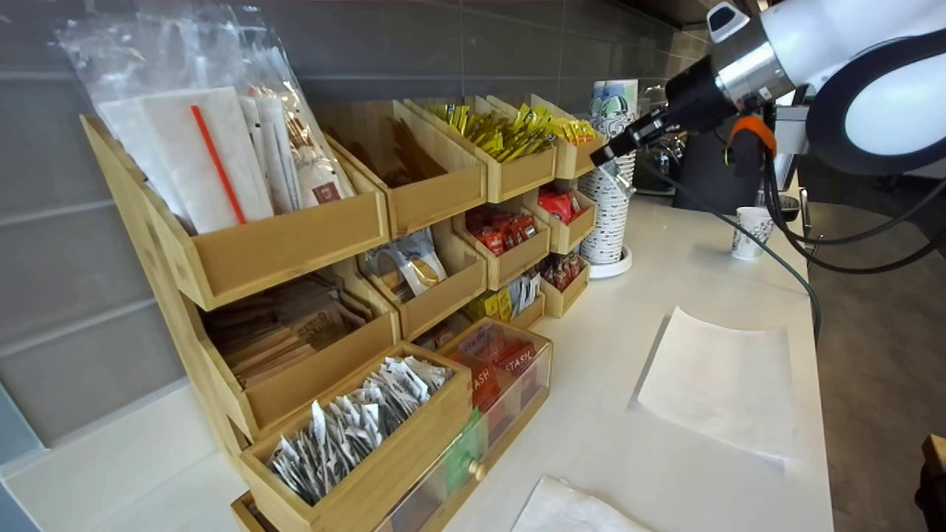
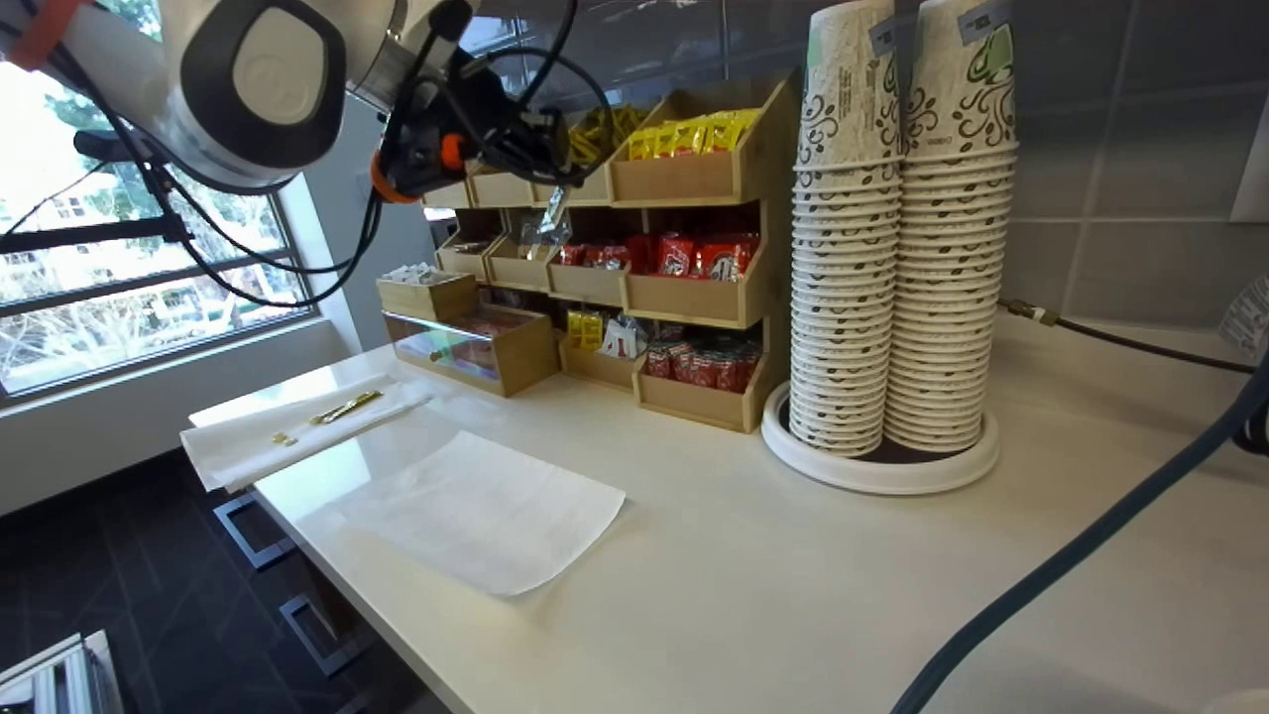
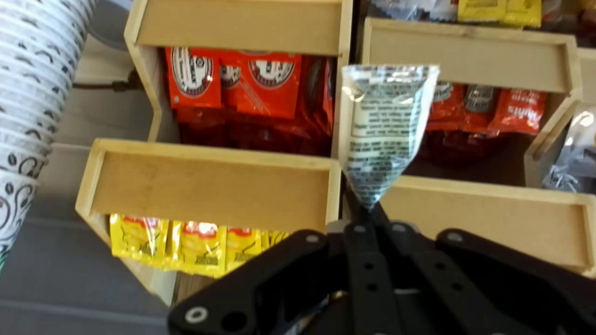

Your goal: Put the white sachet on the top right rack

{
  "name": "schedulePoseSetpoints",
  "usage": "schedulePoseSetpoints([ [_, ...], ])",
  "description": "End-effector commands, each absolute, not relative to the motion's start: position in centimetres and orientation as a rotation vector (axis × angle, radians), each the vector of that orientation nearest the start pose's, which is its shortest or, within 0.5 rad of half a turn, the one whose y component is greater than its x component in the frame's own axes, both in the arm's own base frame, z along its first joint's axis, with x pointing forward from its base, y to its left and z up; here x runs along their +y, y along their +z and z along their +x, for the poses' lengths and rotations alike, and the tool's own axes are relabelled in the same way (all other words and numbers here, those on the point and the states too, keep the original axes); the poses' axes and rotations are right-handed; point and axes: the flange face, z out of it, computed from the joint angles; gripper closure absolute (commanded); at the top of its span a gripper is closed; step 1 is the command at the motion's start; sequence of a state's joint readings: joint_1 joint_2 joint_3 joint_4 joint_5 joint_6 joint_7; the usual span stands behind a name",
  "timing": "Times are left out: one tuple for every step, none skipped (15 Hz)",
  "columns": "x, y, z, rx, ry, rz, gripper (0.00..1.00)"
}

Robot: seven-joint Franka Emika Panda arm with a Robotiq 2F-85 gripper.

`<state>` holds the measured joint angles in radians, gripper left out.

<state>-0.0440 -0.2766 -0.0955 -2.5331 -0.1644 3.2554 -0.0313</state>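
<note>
The white sachet, a small foil packet with dark print, is pinched by one corner in my gripper. It hangs from the fingertips in both exterior views. My gripper is shut on it and raised at the height of the top row, also seen at the bins' front. The top right rack is the end bamboo bin with yellow packets; it also shows in both exterior views. In the wrist view the fingertips overlap the gap between this bin and its neighbour.
Bins with red packets lie below the top row. A neighbouring top bin also holds yellow packets. Tall cup stacks stand beside the end bin. A white paper sheet lies on the counter.
</note>
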Motion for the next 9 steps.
schedulePoseSetpoints([
  [-6.1, 52.5, 47.3, -0.103, -1.734, -2.781, 1.00],
  [-6.2, 53.5, 47.3, -0.101, -1.788, -2.745, 1.00],
  [-6.4, 54.2, 47.2, -0.103, -1.833, -2.718, 1.00],
  [-6.6, 54.6, 47.2, -0.108, -1.871, -2.695, 1.00],
  [-6.7, 55.2, 47.3, -0.109, -1.908, -2.667, 1.00],
  [-6.8, 55.3, 47.5, -0.115, -1.942, -2.637, 1.00],
  [-6.8, 55.4, 47.6, -0.124, -1.973, -2.612, 1.00],
  [-6.8, 55.4, 47.8, -0.136, -1.999, -2.589, 1.00],
  [-6.7, 55.3, 48.0, -0.148, -2.020, -2.567, 1.00],
])
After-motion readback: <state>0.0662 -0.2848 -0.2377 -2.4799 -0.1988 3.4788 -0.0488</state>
